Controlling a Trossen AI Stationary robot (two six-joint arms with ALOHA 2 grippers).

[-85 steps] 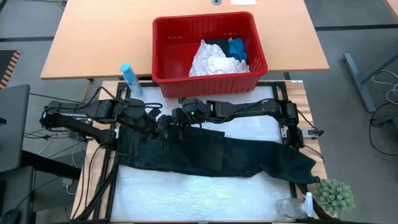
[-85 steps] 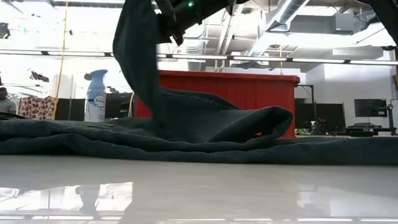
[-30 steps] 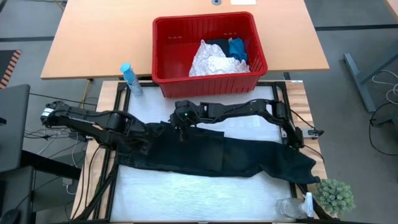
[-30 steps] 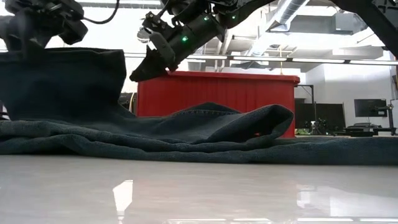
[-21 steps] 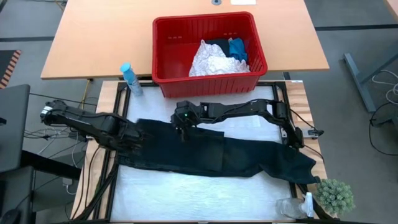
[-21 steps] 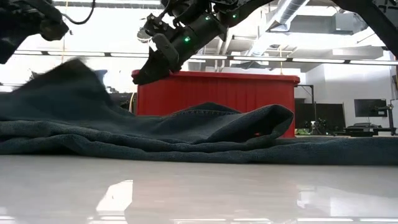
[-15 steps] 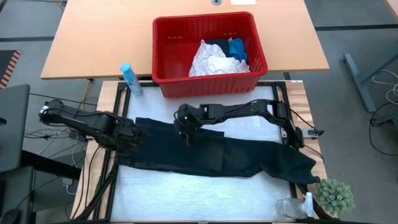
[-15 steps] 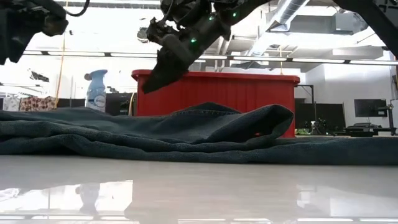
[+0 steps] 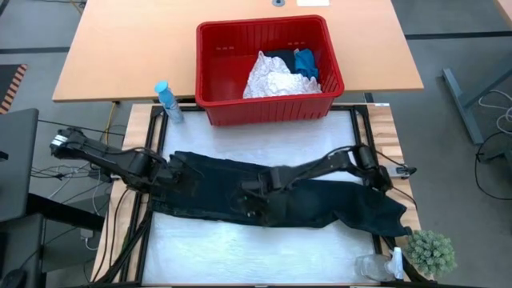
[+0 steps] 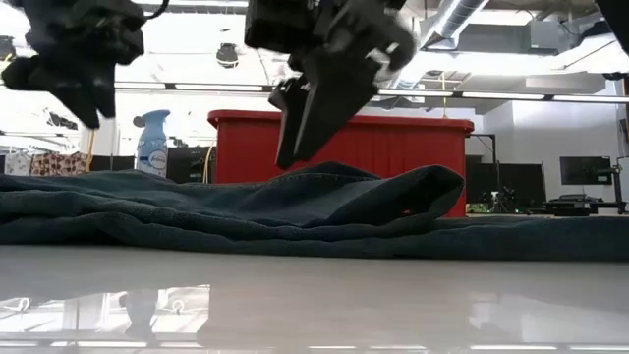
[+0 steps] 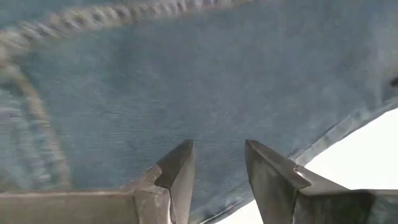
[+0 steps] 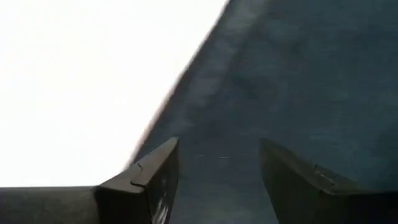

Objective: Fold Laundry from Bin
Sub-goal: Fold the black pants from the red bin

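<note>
The right hand (image 9: 254,194) had dropped from the garment's upper edge to frame centre, fingers apart over the black garment (image 9: 320,204). The left hand (image 9: 178,178), also open and empty, hovered mid-left. The released cloth lay flat on the bench (image 9: 240,252), ready for folding; the bin (image 9: 210,76) sat above.

I see the white bench (image 9: 240,248) carrying a large black garment (image 9: 320,204) spread flat across its middle. Behind that garment, the red bin (image 9: 264,104) sits at the bench's far edge, with a blue spray bottle (image 9: 166,100) just left of the bin. A small green plant (image 9: 432,250) stands off the garment's near right end.
</note>
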